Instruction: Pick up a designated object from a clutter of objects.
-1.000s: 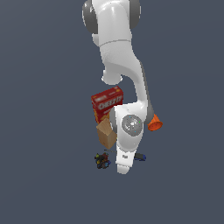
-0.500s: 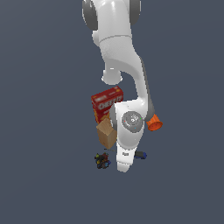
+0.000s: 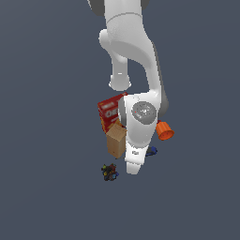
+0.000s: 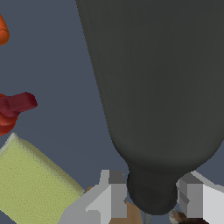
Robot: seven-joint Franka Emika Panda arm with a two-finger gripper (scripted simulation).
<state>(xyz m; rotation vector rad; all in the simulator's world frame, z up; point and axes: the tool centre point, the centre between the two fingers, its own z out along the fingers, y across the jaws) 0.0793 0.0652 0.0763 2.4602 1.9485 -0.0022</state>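
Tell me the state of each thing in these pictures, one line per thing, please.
Screwdriver: black handle between the fingers, very close to the camera.
Gripper: fingers on both sides of the handle; contact cannot be judged.
Cracker box: upright.
Wooden block: standing beside the box.
Orange cup: tipped on its side.
Yellow-green pad: lying flat.

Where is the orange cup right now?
In the exterior view the orange cup lies tipped on the floor at the clutter's right edge, beside the arm's wrist, right of the red cracker box.
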